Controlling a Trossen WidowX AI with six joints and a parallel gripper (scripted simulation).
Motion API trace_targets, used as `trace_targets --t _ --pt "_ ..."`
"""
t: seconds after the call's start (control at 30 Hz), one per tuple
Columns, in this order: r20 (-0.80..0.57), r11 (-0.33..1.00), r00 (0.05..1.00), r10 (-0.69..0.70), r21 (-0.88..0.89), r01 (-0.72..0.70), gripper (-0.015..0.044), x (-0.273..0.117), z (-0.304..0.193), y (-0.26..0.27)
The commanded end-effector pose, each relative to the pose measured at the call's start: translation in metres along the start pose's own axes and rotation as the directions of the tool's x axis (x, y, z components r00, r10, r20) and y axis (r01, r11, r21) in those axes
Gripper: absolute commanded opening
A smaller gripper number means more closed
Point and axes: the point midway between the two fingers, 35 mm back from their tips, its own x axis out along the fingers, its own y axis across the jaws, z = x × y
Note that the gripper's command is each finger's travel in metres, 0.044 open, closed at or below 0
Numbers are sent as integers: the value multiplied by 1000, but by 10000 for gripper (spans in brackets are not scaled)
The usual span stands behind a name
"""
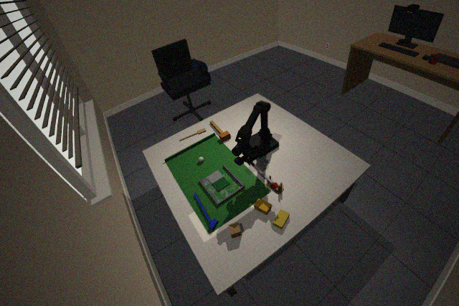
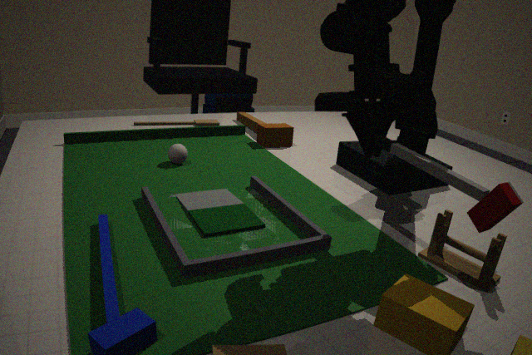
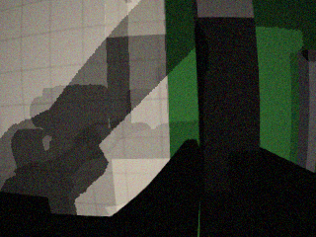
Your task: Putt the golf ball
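Pincer (image 2: pixel 372 151) clamps our red putter (image 2: pixel 493 206) by its shaft, head raised; golf ball (image 2: pixel 178 153) lies across the mat, well apart.

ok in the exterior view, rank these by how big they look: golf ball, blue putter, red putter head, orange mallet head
1. blue putter, by far, though it lies nearest the camera
2. red putter head and orange mallet head: look about alike, and the mallet is farther off, so no ranking
3. golf ball, smallest
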Motion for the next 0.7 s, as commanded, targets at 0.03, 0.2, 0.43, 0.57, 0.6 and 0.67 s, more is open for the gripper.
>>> trace_targets --t 0.03,0.2,0.43,0.57,0.6,0.67 --pt "12 996 999 -32 86 30 0 -9 -19 -17" --pt "0 982 999 -52 183 51 0 -16 -43 -32" --pt "-38 936 997 -74 341 82 0 -29 -81 -50" --pt "-60 897 995 -85 431 103 0 -37 -105 -57" --pt "-65 885 994 -88 453 108 0 -39 -111 -59" --pt "-76 860 993 -93 496 118 0 -43 -123 -62"
